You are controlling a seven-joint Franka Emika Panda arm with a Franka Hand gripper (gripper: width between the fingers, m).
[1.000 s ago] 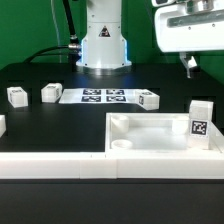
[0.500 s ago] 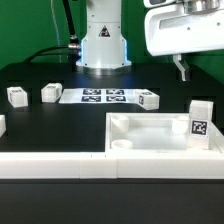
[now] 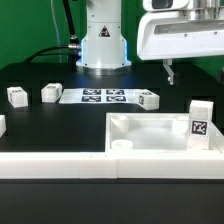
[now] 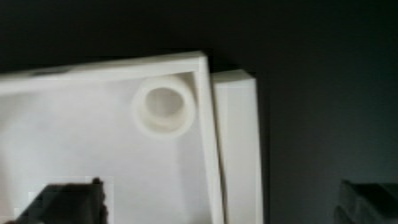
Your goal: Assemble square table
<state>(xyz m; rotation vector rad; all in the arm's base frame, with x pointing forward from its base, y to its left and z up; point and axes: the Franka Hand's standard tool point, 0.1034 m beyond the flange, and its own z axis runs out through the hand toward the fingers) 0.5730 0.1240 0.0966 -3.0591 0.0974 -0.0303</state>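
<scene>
The square table's white slab (image 3: 160, 133) lies at the exterior view's right, with a raised rim and a round corner socket (image 3: 122, 145). My gripper (image 3: 169, 72) hangs above the slab's far side, open and holding nothing. In the wrist view a corner of the slab (image 4: 80, 130) with one round socket (image 4: 164, 108) lies below the gripper (image 4: 217, 198), whose dark fingertips (image 4: 64, 203) stand far apart. Three small white legs (image 3: 17, 95) (image 3: 50, 92) (image 3: 148, 99) lie on the black table. A fourth leg (image 3: 200, 122) stands upright in the slab's near right corner, showing its tag.
The marker board (image 3: 103, 96) lies in front of the robot's base (image 3: 102, 45). A long white low wall (image 3: 70, 165) runs along the front, touching the slab. In the wrist view a white bar (image 4: 240, 150) lies right against the slab's rim.
The gripper has moved toward the exterior view's left and a little lower, coming over the slab's far side. Its jaws stayed open. No part on the table moved.
</scene>
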